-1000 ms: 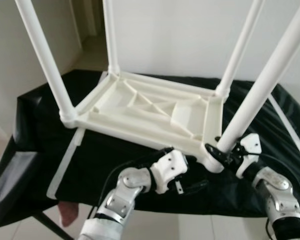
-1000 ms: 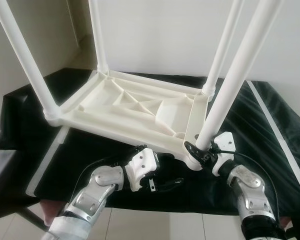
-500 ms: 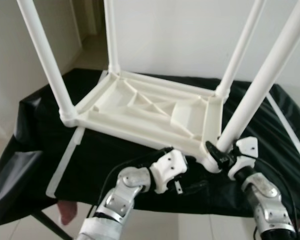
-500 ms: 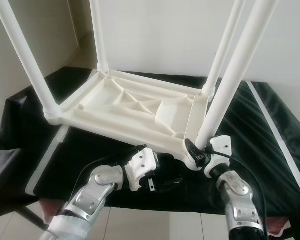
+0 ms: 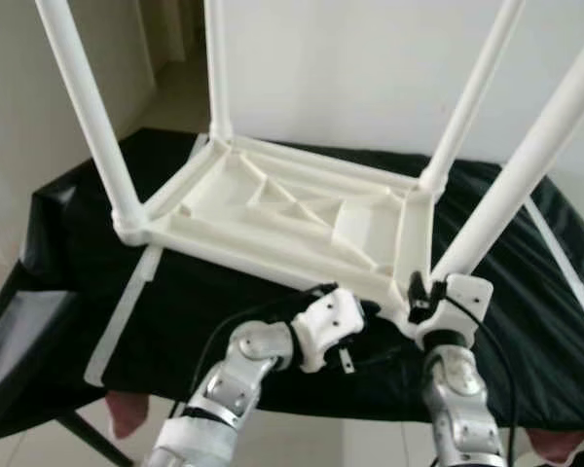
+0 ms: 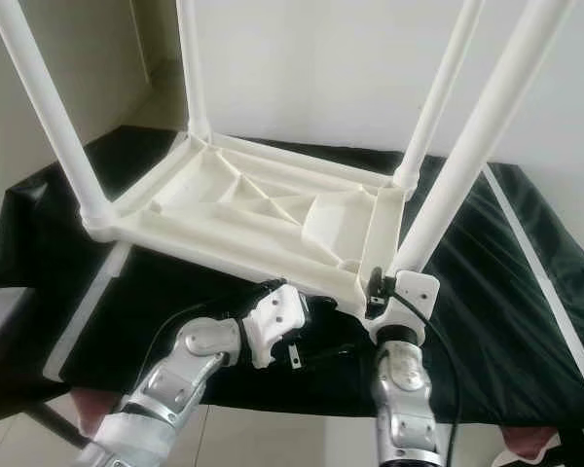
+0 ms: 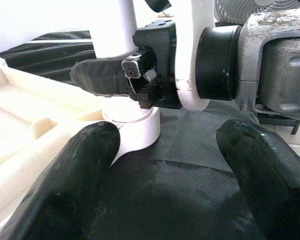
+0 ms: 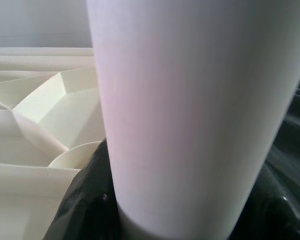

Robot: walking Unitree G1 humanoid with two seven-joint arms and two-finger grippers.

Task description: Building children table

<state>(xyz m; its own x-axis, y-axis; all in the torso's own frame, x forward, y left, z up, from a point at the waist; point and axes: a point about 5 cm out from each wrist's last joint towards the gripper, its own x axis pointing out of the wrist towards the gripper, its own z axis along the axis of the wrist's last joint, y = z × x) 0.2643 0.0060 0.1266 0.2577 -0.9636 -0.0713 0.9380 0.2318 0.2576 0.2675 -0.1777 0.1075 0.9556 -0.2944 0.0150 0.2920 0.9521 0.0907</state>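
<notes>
The right pincer (image 5: pixel 420 294) is gripping the near white plastic tube leg (image 5: pixel 526 170) of the upturned white plastic children table (image 5: pixel 292 219); the left pincer (image 7: pixel 165 165) is hovering wide open, holding nothing.

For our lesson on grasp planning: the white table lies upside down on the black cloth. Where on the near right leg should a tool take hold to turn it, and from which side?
Probably low on the near right leg, just above its corner socket, from the robot's own side. The round, upright tube suits opposing fingers, and the right tool holds it there.
</notes>
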